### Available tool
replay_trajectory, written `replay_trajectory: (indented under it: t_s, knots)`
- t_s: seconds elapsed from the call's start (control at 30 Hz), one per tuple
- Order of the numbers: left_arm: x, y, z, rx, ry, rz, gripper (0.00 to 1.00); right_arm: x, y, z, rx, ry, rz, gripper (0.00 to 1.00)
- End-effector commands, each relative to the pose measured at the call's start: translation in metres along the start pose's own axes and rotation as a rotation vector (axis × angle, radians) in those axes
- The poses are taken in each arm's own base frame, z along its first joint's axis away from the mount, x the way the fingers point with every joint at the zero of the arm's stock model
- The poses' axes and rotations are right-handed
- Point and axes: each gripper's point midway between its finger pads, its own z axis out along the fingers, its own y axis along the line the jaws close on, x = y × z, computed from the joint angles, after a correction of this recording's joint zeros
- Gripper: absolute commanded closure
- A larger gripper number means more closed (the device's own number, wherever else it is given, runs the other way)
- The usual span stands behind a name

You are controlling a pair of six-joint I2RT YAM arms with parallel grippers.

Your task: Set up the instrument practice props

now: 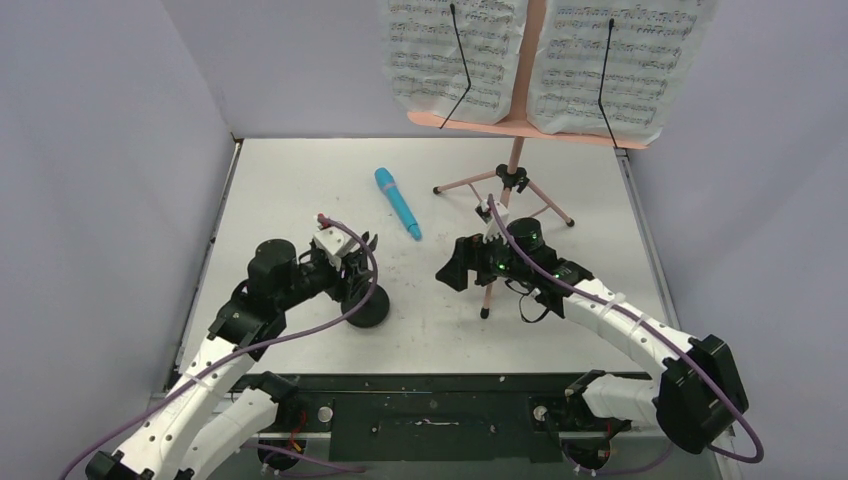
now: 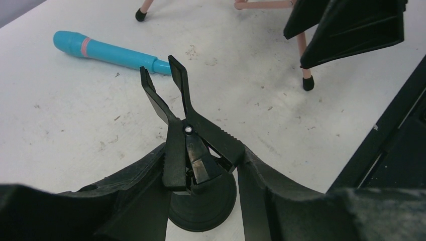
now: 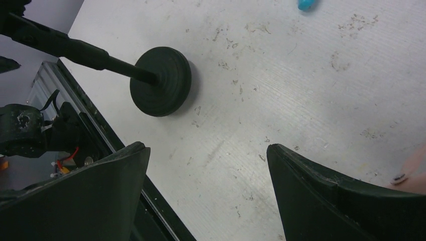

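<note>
**Now holding the mic stand (image 3: 161, 80) ready**

I am pinching the stand's clip (image 2: 183, 118) with my left gripper (image 2: 201, 155), so the clip's top is gaping; the stand is resting on the table (image 1: 300, 180); the blue microphone (image 1: 397, 203) is lying flat farther back; my right gripper (image 3: 207, 150) is hanging spread and empty; I think it is needing to fetch the microphone next.

White printed sheet-music pages (image 1: 450, 60) run off the overhead view's top; the right wrist view crops the bright blue microphone (image 3: 305, 4) (tip only).
</note>
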Motion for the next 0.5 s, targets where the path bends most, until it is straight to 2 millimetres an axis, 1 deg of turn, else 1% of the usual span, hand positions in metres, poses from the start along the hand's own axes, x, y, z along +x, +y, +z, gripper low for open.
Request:
replay_trajectory:
  t_s: [0.0,0.13,0.33,0.37,0.43,0.47]
  knots:
    - [-0.044,-0.025,-0.001,0.155,-0.193,0.127,0.72,-0.036,0.021,0.008,-0.04,-0.09,-0.062,0.1]
    - [-0.037,-0.04,-0.002,0.24,-0.22,0.184,0.73,-0.034,0.023,0.018,-0.032,-0.073,-0.082,0.1]
    - [-0.025,-0.053,-0.007,0.308,-0.272,0.259,0.72,-0.041,0.024,0.023,-0.009,-0.086,-0.122,0.1]
    - [-0.024,-0.056,-0.008,0.321,-0.279,0.265,0.69,-0.042,0.023,0.025,-0.003,-0.087,-0.128,0.1]
    - [-0.028,-0.059,-0.011,0.337,-0.31,0.279,0.61,-0.043,0.022,0.029,0.005,-0.074,-0.134,0.1]
    - [-0.028,-0.06,-0.011,0.343,-0.315,0.282,0.56,-0.043,0.022,0.03,0.008,-0.072,-0.138,0.1]
